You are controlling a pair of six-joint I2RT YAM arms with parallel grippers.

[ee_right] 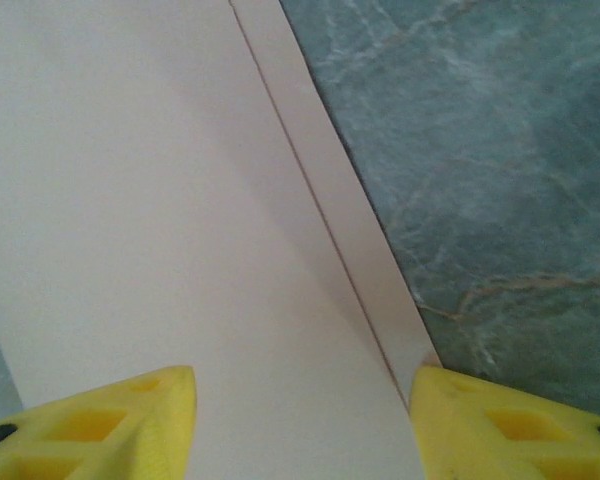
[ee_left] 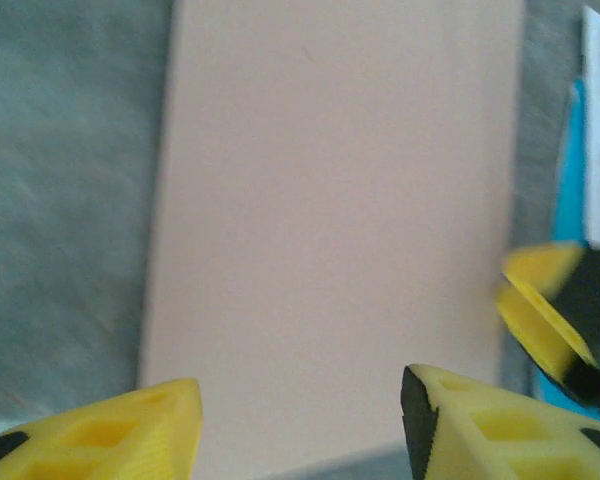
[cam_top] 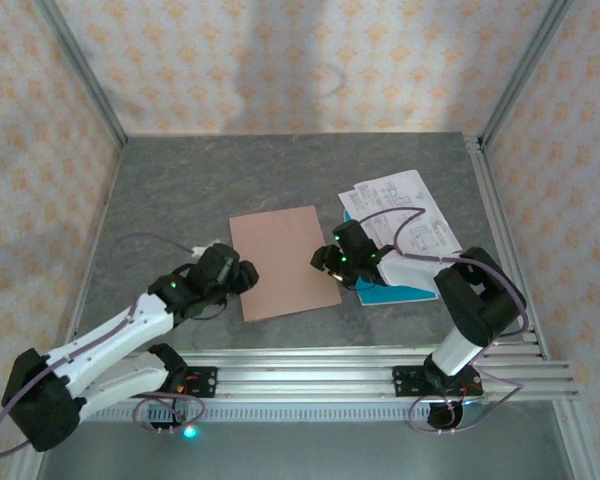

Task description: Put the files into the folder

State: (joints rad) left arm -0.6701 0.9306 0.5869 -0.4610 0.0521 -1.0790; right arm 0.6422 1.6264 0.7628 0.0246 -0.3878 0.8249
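Observation:
The pinkish-brown folder (cam_top: 285, 262) lies flat and closed at the table's middle. My left gripper (cam_top: 242, 276) is at its left edge, open, and in the left wrist view the folder (ee_left: 330, 220) lies past the left gripper (ee_left: 300, 430), with nothing between the fingers. My right gripper (cam_top: 326, 262) is at the folder's right edge, also open. In the right wrist view the right gripper (ee_right: 302, 425) stands over the folder (ee_right: 130, 200), whose cover edge sits slightly off the lower leaf. The files are white printed sheets (cam_top: 400, 210) on a teal sheet (cam_top: 395, 292) right of the folder.
The grey stone-patterned table (cam_top: 170, 200) is bounded by metal frame posts and patterned walls. A rail (cam_top: 380, 365) runs along the near edge. The right gripper's yellow finger (ee_left: 545, 310) shows in the left wrist view, beside the teal sheet (ee_left: 572, 170).

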